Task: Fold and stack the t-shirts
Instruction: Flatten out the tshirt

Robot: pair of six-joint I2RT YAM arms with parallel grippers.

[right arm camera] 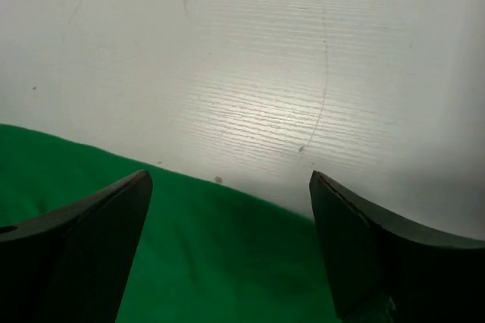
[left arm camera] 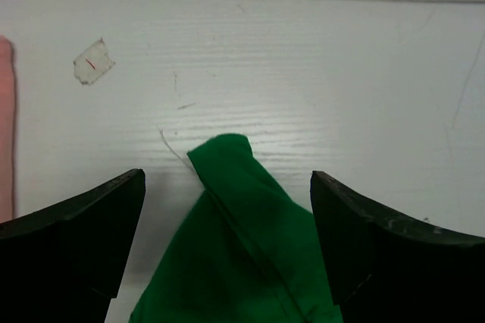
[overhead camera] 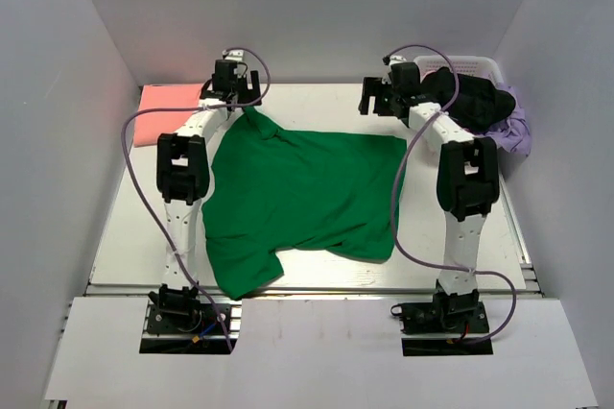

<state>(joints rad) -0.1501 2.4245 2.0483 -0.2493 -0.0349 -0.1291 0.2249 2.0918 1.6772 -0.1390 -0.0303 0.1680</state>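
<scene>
Left wrist — green t-shirt (left arm camera: 244, 251) tip lies within parted left hand (left arm camera: 227, 186)

Stretched forward from the near bases, side by side. With the left arm (overhead camera: 182, 179): elbow raised, forearm angled to the far side, wrist pitched down, left gripper (left arm camera: 227, 180) spread wide with nothing clamped. With the right arm (overhead camera: 467, 179): much the same bend, right gripper (right arm camera: 231, 179) parted equally wide, likewise holding nothing.
</scene>
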